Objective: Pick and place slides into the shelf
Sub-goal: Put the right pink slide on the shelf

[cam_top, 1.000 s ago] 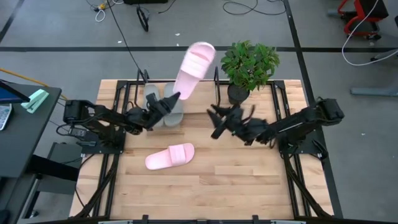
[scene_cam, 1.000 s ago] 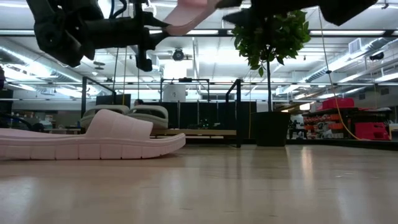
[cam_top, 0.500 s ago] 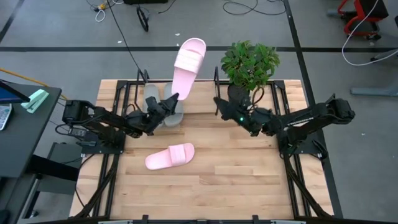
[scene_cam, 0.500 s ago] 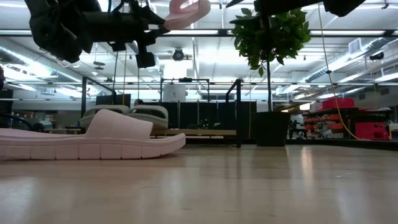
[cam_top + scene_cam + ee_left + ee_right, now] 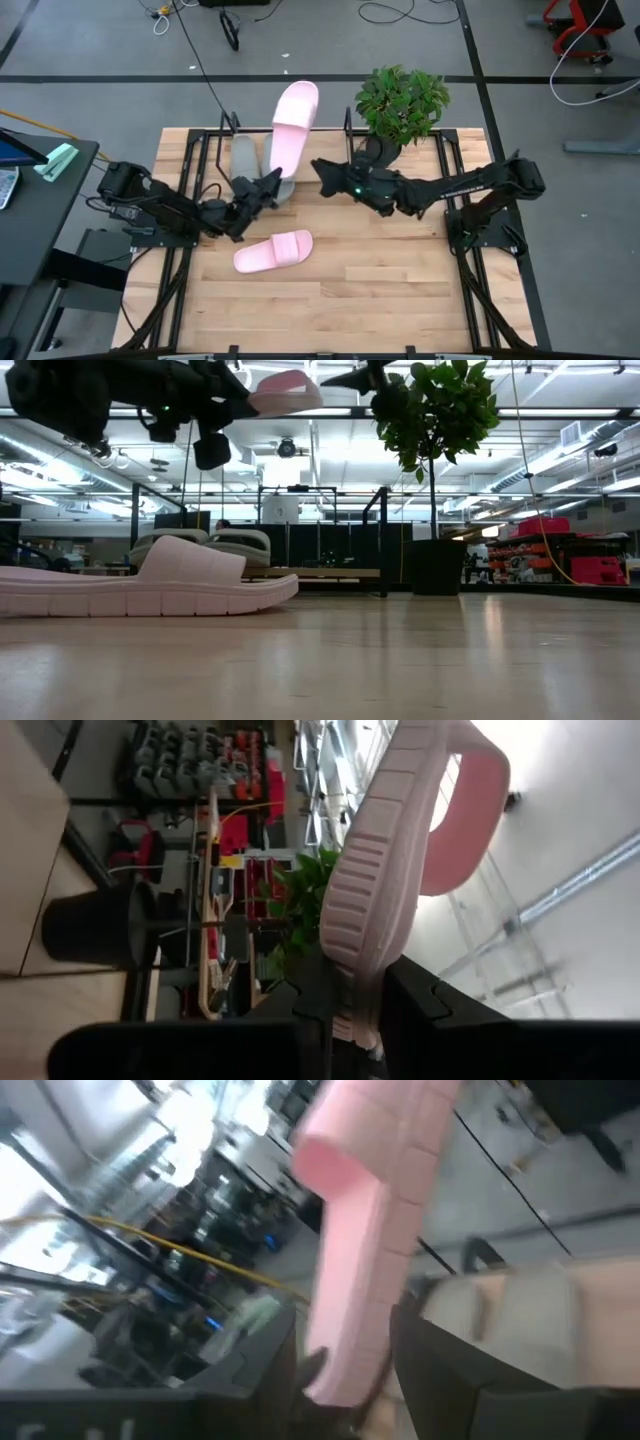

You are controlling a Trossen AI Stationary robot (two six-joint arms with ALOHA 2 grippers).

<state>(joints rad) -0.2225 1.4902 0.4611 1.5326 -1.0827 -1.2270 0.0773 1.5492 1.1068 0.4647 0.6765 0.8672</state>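
Carry step: left gripper (image 5: 268,182) clamped on heel of pink slide (image 5: 291,128), raised over shelf (image 5: 215,150) beside 2 grey slides (image 5: 247,165). Right gripper (image 5: 322,172) spread, near slide. Second pink slide (image 5: 273,251) on table below shelf. Next: likely lower onto board.

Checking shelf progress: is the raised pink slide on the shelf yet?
No. The pink slide hangs in the air, its heel pinched by the left pincer, above the shelf.

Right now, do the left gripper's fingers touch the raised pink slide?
Touching. In the left wrist view the left gripper has its fingers pressed on both sides of the raised pink slide.
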